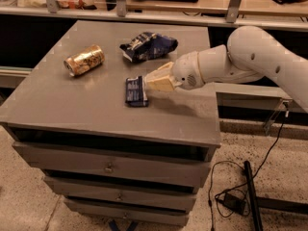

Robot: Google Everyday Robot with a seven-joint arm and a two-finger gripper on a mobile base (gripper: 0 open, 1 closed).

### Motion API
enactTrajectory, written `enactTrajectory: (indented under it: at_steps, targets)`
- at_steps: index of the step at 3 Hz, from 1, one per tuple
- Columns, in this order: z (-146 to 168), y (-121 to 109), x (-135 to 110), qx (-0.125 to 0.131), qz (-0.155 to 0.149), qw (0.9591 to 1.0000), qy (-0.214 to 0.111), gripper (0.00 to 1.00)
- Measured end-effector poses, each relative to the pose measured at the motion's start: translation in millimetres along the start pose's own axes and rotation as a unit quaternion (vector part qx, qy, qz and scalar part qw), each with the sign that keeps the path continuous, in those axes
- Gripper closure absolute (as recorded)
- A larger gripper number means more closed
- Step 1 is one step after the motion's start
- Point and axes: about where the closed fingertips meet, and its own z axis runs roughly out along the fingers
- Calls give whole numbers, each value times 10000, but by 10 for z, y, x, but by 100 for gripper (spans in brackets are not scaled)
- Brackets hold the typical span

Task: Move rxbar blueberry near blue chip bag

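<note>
Your gripper [154, 79] sits just beside the rxbar blueberry [136, 90], mid-surface; whether it is open cannot be told. Seat it squarely on the bar before you head for the blue chip bag [148, 45] by the back edge.

Cream gripper [153, 81] sits just right of the flat dark-blue bar [136, 90]. Bare grey tabletop [72, 105] separates that bar from the wrinkly blue foil bag [148, 45]. The gold can [84, 60] lies well left.

The arm [250, 57] is white and round, with tiny dark dots. Its cream gripper [150, 81] is nearer the counter's [72, 105] right edge.
</note>
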Motion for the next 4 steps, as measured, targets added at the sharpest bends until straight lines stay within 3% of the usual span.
enactTrajectory:
  at_steps: [1, 2, 4]
  targets:
    - [14, 190, -303, 145, -111, 9995, -256, 17]
    - [94, 365, -474, 450, -140, 9982, -365, 0]
    - [243, 364, -329, 1152, -123, 9925, -396, 0]
